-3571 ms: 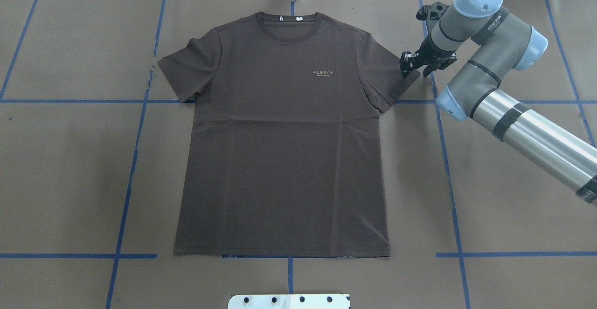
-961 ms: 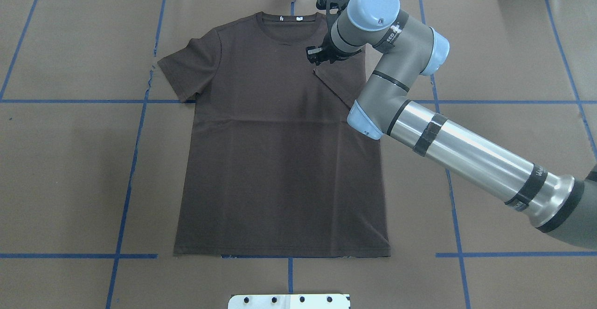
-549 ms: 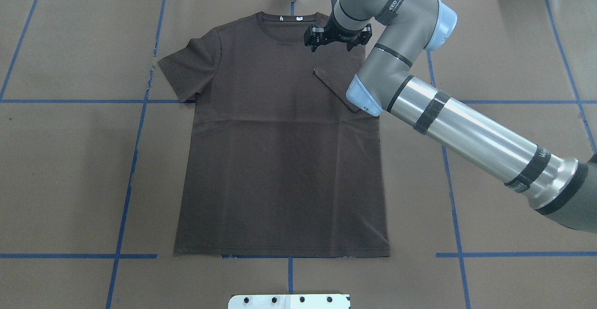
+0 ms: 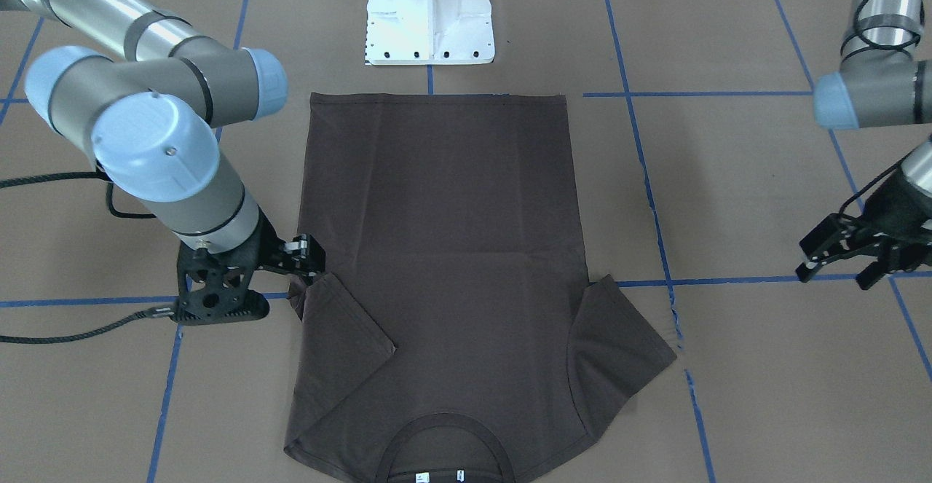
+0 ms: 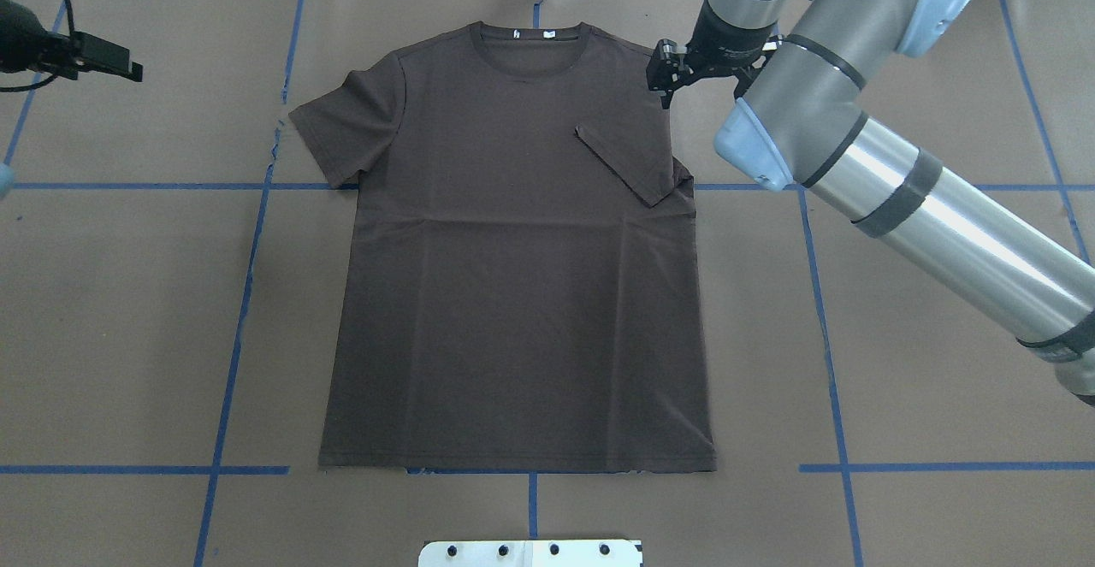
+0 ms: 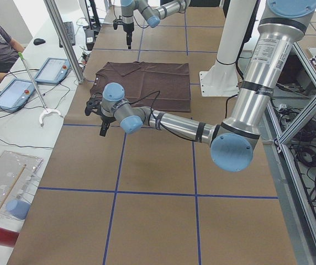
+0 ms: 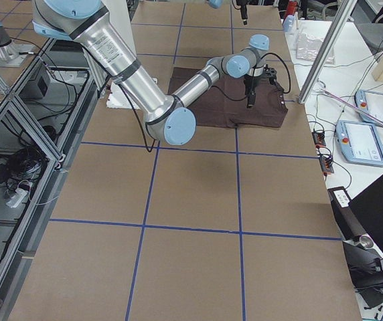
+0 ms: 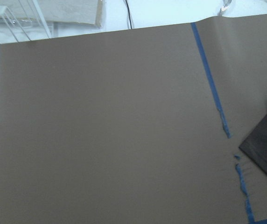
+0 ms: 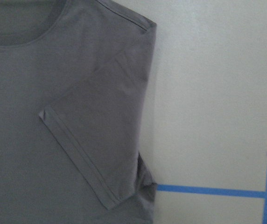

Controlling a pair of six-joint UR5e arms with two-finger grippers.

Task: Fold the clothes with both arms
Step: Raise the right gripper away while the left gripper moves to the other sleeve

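The T-shirt lies flat mid-desk, collar toward the edge opposite the robot, left sleeve reaching toward the left edge. My left claw, spread and empty, hangs near that far-left corner, closer to the sleeve than the right claw, which is spread beside the folded shoulder.

T-shirt is matt cloth; table cover seems smooth paper.

open: table paper around the spread sleeve | obstacle: right arm — hangs beside the folded sleeve
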